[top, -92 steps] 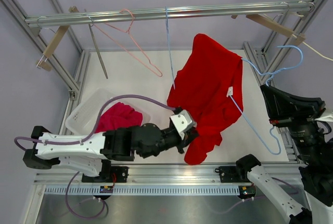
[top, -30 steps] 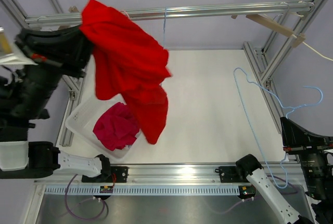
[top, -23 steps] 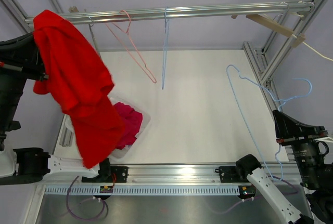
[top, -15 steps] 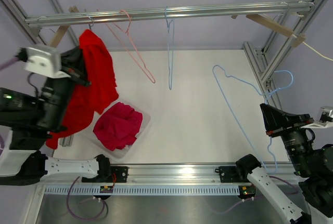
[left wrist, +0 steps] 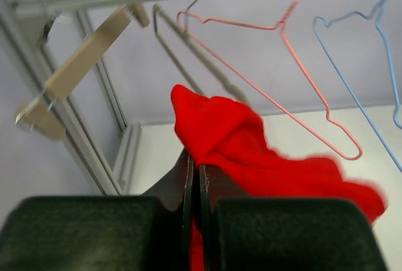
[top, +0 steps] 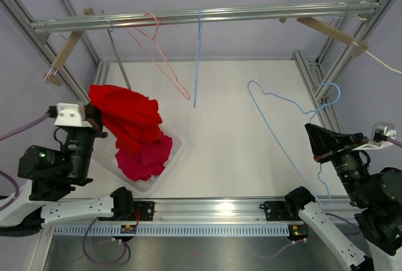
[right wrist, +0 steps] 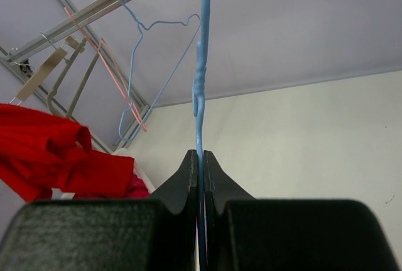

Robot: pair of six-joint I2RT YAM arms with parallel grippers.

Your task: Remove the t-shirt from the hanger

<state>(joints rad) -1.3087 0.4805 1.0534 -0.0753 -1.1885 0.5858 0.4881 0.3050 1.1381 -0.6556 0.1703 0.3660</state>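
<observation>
The red t-shirt (top: 129,119) hangs bunched from my left gripper (top: 95,117), clear of the hanger and just above the bin at the table's left. In the left wrist view the left gripper (left wrist: 193,165) is shut on a fold of the t-shirt (left wrist: 251,151). The bare light-blue wire hanger (top: 279,129) is held at the right by my right gripper (top: 310,131). In the right wrist view the right gripper (right wrist: 198,155) is shut on the hanger's wire (right wrist: 199,88), and the t-shirt (right wrist: 56,151) shows at the far left.
A clear plastic bin (top: 169,164) holds a magenta garment (top: 147,159) under the t-shirt. On the metal rail (top: 251,13) at the back hang a pink hanger (top: 160,54), a blue hanger (top: 197,57) and a grey one (top: 117,57). Frame posts stand along both sides.
My left arm swung the t-shirt up and to the left until it hangs over the bin. The right arm lowered the empty blue hanger.
</observation>
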